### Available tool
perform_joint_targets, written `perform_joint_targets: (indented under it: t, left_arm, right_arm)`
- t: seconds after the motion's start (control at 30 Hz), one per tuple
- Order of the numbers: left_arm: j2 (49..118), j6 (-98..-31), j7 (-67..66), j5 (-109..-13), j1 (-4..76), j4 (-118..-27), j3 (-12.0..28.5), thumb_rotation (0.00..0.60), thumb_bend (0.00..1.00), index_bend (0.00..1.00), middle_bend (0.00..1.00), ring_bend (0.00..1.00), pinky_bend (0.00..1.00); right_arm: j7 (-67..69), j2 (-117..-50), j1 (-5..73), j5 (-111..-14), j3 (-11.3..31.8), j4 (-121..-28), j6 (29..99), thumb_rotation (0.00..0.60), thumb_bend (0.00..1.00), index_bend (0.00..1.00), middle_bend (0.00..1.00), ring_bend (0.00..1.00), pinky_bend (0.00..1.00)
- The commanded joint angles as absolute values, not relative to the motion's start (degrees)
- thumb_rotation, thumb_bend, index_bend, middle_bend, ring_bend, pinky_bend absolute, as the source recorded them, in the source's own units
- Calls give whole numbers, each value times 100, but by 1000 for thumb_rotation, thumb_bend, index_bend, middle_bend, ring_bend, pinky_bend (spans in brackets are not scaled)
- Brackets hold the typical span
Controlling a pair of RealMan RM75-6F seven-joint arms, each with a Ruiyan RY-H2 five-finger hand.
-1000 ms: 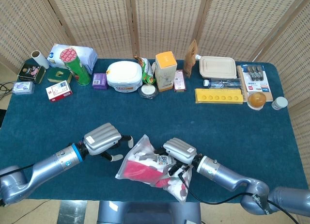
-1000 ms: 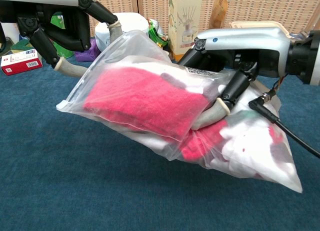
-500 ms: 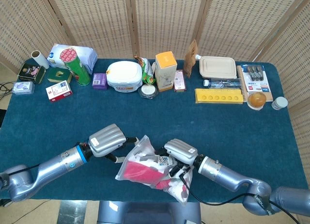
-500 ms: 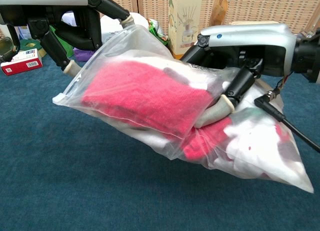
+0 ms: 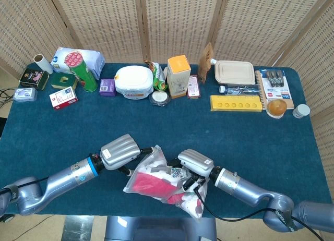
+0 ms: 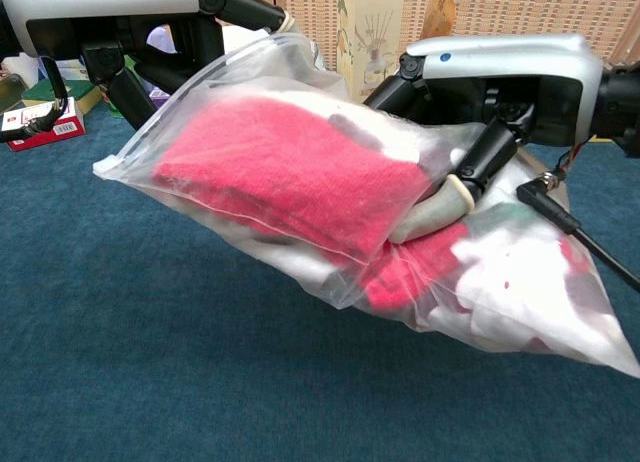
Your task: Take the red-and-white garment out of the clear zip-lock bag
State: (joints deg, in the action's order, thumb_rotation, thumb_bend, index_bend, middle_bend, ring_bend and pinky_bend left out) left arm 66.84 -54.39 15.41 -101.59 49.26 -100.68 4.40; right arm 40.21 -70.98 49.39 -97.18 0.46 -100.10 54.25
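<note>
At lower centre, the right robot hand (image 6: pixel 470 132) is gripping the clear bag (image 6: pixel 250 252), fingers pressing the red-and-white garment (image 6: pixel 290 177). The left robot hand (image 5: pixel 121 148) is touching the bag's top edge; I can't tell if it's pinching. It should be pinching one lip there and peeling gently.

The bag (image 6: pixel 250 102) is clear; the garment (image 6: pixel 290 177) inside is red and white. The table (image 5: pixel 219 134) is dark teal, the hands (image 5: pixel 120 145) silver-grey.

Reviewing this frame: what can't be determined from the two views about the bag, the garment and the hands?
- Zip seal of the clear bag: neither view shows whether it is open; folds and the left hand cover it.
- Left hand's fingers: the bag hides their tips in the chest view, so contact with the bag is unclear.
- Garment: its type is unreadable, bunched behind plastic.
- Right hand: its grip is partly hidden by the bag.
</note>
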Motion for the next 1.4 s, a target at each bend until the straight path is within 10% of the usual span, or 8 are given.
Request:
perform_joint_targets:
  t: [0.03,0.4,1.4]
  left_arm:
    - [6776,-5520,1603,-10191,4971,-10032,430,567,225,315,1000,1000,1000]
    - [6925,-5431,1775,-9948,5040,-9961,300,600,431,730,1000,1000,1000]
    - [7617,-5229,1863,-9311,4969,-9082,98,600,471,773,1000,1000,1000]
  right_arm:
    - [4050,-7101,4944,-9737,25,-10004,5440,525,216,887,915,1000,1000]
    - [4360,-7149,4948,-9808,-73,-9879,5522,529,217,887,915,1000,1000]
    - [4977,-8000,5127,-9263,-14,-8651,5060,526,227,823,875,971,856]
